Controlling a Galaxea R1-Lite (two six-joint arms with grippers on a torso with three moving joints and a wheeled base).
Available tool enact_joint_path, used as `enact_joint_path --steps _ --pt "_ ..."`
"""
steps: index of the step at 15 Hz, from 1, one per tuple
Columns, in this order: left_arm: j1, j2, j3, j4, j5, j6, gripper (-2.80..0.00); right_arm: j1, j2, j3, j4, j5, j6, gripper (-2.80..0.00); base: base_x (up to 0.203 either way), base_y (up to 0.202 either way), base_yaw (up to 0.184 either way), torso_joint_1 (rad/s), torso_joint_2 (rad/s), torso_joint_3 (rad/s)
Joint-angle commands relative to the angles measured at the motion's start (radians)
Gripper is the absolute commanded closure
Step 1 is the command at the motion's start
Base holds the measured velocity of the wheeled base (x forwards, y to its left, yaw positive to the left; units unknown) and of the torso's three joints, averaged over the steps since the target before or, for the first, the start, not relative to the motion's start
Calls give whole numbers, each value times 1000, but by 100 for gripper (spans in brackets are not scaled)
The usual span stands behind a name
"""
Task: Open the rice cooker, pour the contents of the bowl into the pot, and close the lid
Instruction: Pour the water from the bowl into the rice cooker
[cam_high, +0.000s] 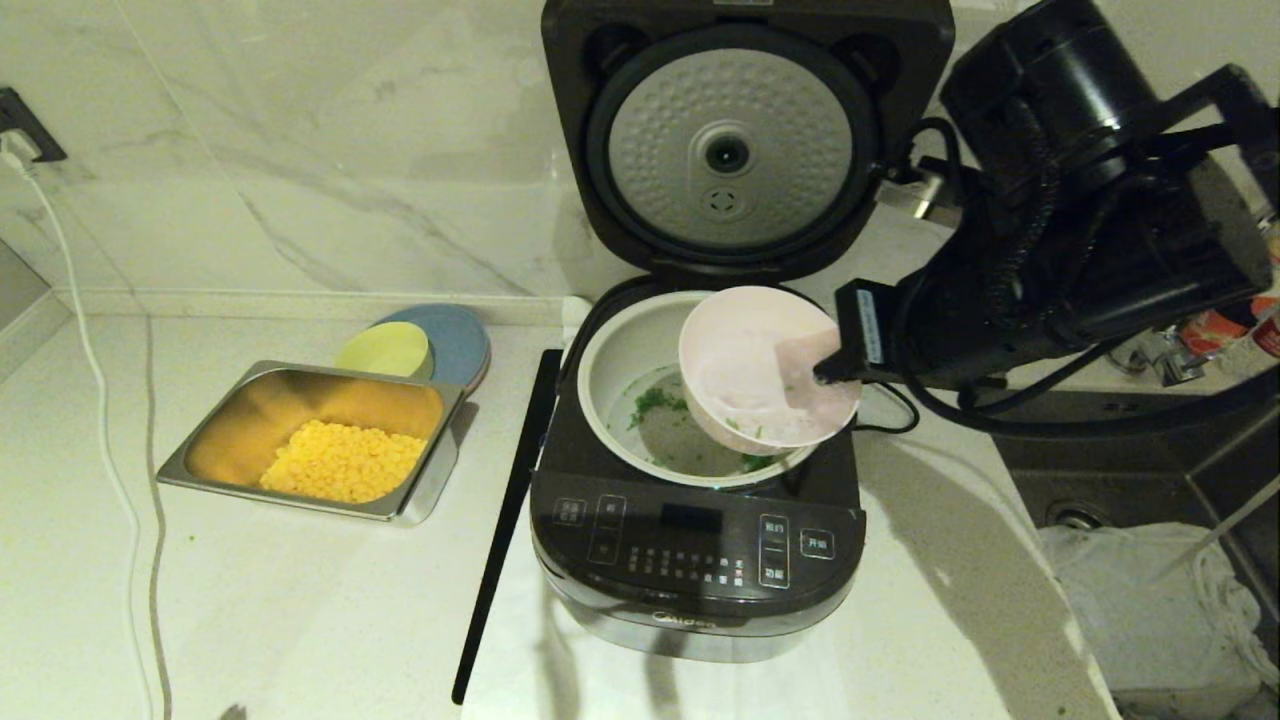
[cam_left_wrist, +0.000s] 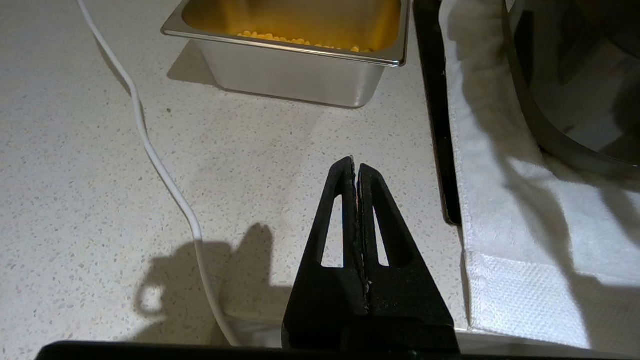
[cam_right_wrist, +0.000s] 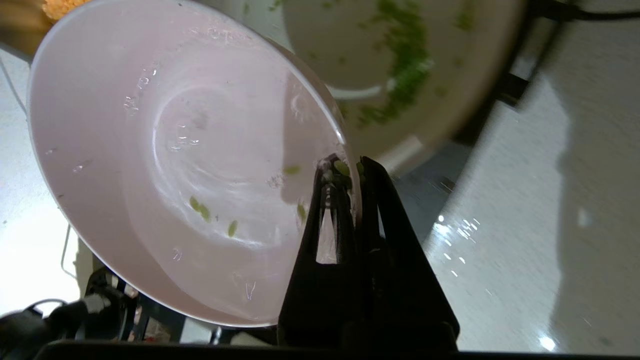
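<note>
two fingers of the right hand are clamped on the rim of the bowl, one inside and one outside the wall, and the bowl is tipped steeply over the near right part of the pot, its mouth turned up toward the head camera. only a few green bits cling to the bowl's wet inside; most of the contents lie on the pot's floor, so the pour looks all but done. the pot sits in the rice cooker, and the lid stands upright on its hinge at the back, directly behind and above the bowl. that is the relation the next move turns on: the right hand, much the nearer one, must first carry the bowl clear to the right before the lid can swing forward and down. the left hand, its fingers pressed together on nothing, hangs low over the desk left of the cooker, near the steel tray of corn.
</note>
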Motion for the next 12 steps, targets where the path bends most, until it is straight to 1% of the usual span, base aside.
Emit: enact_joint_path --steps 1,2,4,7,9,12 --pt "0 -1 9 0 1 1 0 56 118 -61 0 -43 10 0 0 0 0 0 0 0" --pt "0 -1 9 0 1 -1 0 77 142 -66 -28 -67 11 0 0 0 0 0 0 0" --pt "0 -1 9 0 1 -1 0 91 176 -67 -96 -118 13 0 0 0 0 0 0 0" --pt "0 -1 9 0 1 -1 0 93 201 -65 -156 -199 13 0 0 0 0 0 0 0" --pt "0 -1 9 0 1 1 0 91 206 -64 -194 -286 13 0 0 0 0 0 0 0" --pt "0 -1 9 0 1 -1 0 83 193 -59 -219 -352 12 0 0 0 0 0 0 0"
